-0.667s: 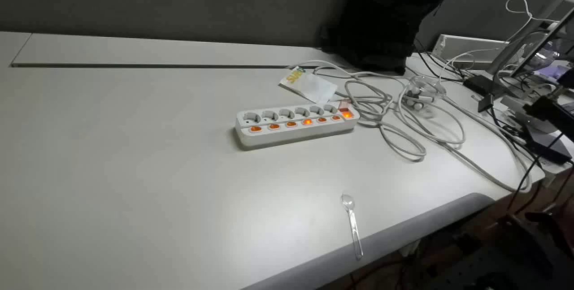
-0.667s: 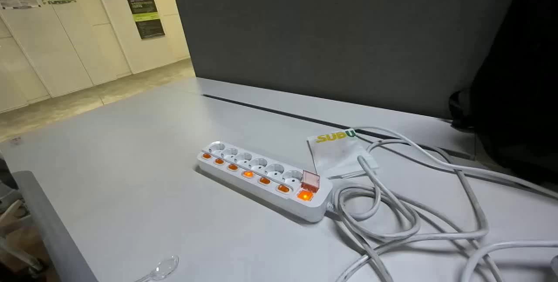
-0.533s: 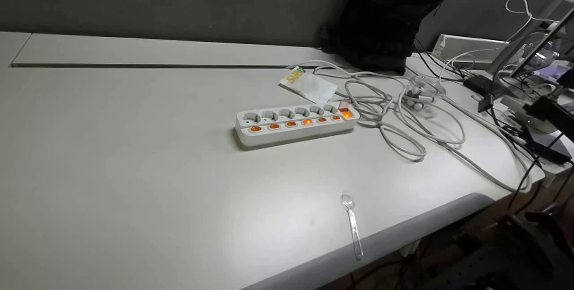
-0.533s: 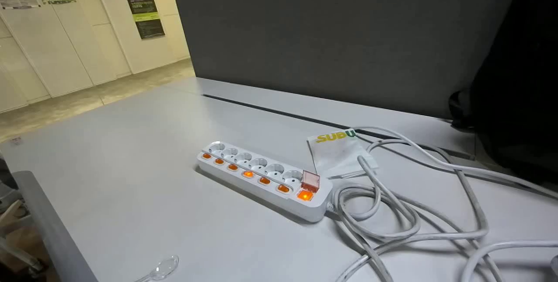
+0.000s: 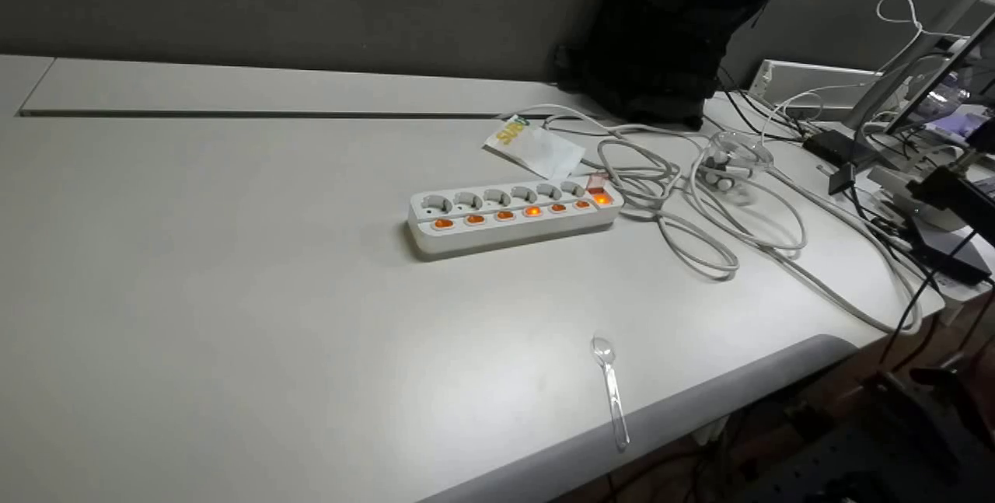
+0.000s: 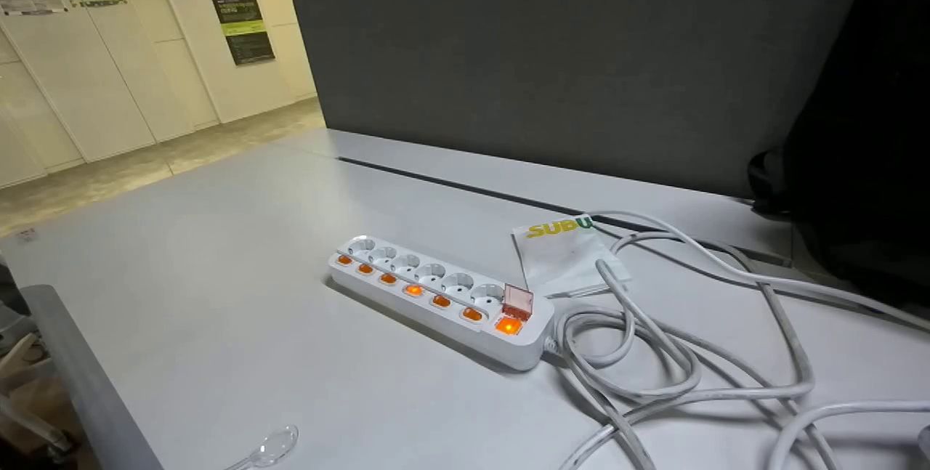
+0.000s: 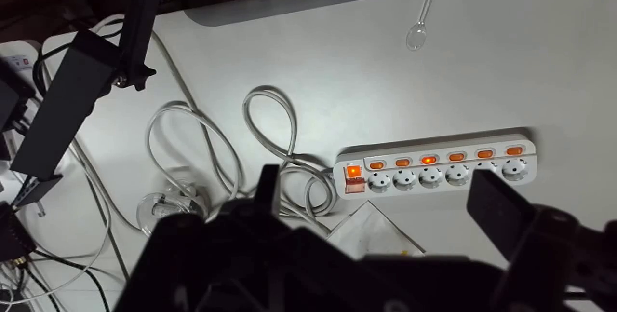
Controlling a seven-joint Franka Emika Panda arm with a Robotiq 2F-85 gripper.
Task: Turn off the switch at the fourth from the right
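A grey partition [image 6: 581, 70] runs behind the desk [image 5: 233, 293], and a bulky black bag [image 5: 676, 29] stands up in front of it. Pale cords [image 6: 726, 395] lie in loops off one end of the long white power strip [image 5: 513, 239], near a clear plastic cup [image 5: 742, 149] whose contents I can't make out. A paper napkin [image 6: 567, 259] with yellow and green lettering sits just beside the strip, behind its sockets [image 6: 432, 274]. On the opposite side, well apart, lies a clear spoon [image 5: 610, 386], its handle reaching onto the desk's grey edge. A little reddish flap [image 6: 518, 301] stands tipped up next to the big square button [image 6: 508, 325], itself glowing, at the corded end.

The switch [image 7: 428, 159] that matters glows as well: it is fourth along from the corded end if you count the square button, near the middle of the row. The small rockers [image 7: 456, 156] around it are a duller orange. I can see it uncovered in all three views.

The pincer [image 7: 375, 182] is aimed down toward the desk, coming in from the bottom of the wrist view and well apart from the strip. Its fingers [image 7: 500, 210] are spread wide, with the strip's corded end showing through the gap, and one fingertip hides part of a socket near the far end of the row. Off to the side in that same view, a black jointed bracket [image 7: 67, 104] cuts across some of the cords.
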